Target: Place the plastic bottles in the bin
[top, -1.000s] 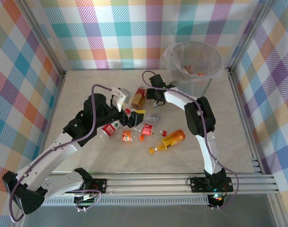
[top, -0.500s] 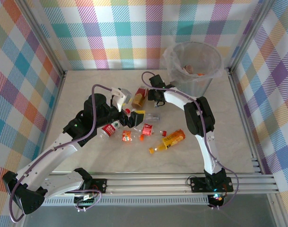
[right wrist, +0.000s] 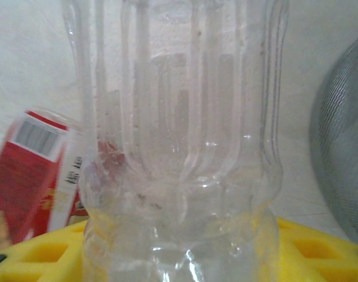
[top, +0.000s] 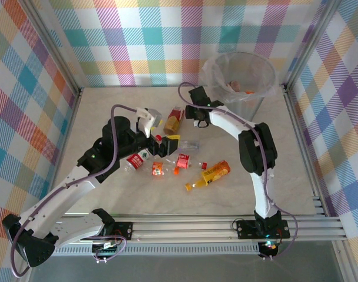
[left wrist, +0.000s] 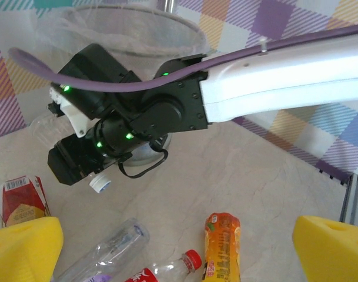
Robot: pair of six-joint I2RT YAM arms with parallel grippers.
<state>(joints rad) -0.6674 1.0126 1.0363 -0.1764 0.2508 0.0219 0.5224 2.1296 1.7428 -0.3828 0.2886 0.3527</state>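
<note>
My right gripper (top: 196, 115) is beside the bin (top: 249, 104), shut on a clear ribbed plastic bottle (right wrist: 179, 117) that stands between its yellow pads (right wrist: 43, 249). In the left wrist view that bottle's white cap (left wrist: 100, 184) pokes out under the right gripper (left wrist: 79, 160). My left gripper (top: 167, 147) hangs open over the pile, nothing between its yellow pads (left wrist: 20, 247). Below it lie an orange bottle (left wrist: 221, 247), a clear bottle (left wrist: 102, 249) and a red-capped bottle (left wrist: 167, 271). The bin holds orange items.
Red-labelled bottles (top: 136, 160) (top: 158, 169) (top: 183, 160) and the orange bottle (top: 215, 171) are scattered mid-table. A red and tan carton lies just left of the right gripper. Checked walls and metal rails enclose the table.
My right gripper has closed on the clear bottle, and that arm's elbow has swung out to the right. The left arm has shifted slightly, still open.
</note>
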